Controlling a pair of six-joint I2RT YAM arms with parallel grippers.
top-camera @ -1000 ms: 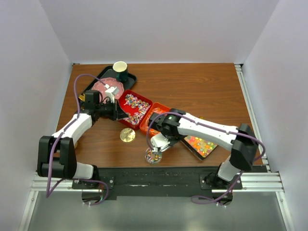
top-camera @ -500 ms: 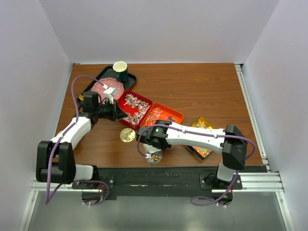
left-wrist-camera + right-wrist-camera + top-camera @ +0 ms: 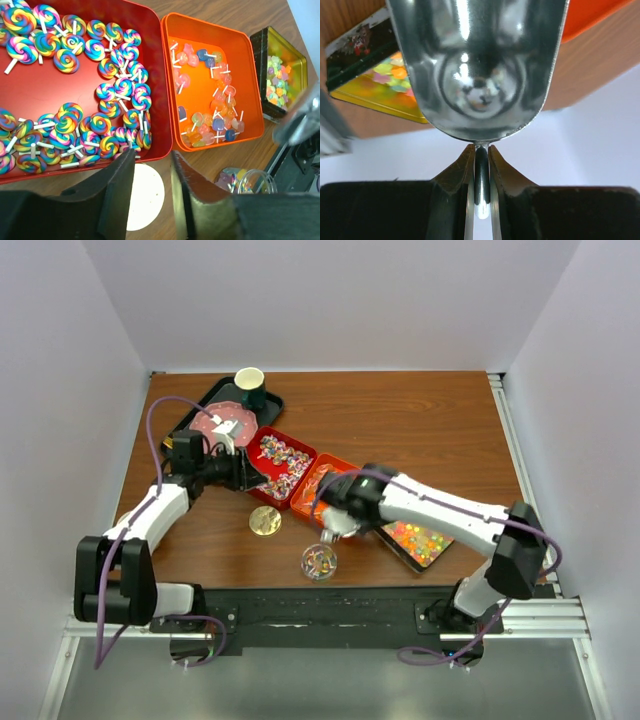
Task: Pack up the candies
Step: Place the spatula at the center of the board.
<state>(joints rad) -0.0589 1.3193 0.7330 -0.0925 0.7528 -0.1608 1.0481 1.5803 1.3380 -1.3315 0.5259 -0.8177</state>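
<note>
Swirl lollipop candies (image 3: 60, 45) fill the red tray (image 3: 254, 492). Small flat lollipop candies (image 3: 210, 110) lie in the orange tray (image 3: 318, 468). Jelly pieces (image 3: 417, 541) sit in a gold tin (image 3: 292, 55). A glass jar (image 3: 319, 562) near the front edge holds a few candies; it also shows in the left wrist view (image 3: 247, 181). My right gripper (image 3: 481, 150) is shut on the handle of the silver scoop (image 3: 477, 65), which looks empty, between the jar and the orange tray (image 3: 329, 532). My left gripper (image 3: 150, 162) is open and empty at the red tray's near edge (image 3: 240, 472).
The round gold lid (image 3: 264, 521) lies on the table left of the jar, under my left fingers (image 3: 147, 200). A black tray (image 3: 205, 400) at the back left holds a pink plate (image 3: 222, 423) and a paper cup (image 3: 249, 380).
My right arm has drawn the scoop back from over the jar, up and to the right toward the orange tray. The tin is still partly under my right arm. The left arm has barely moved.
</note>
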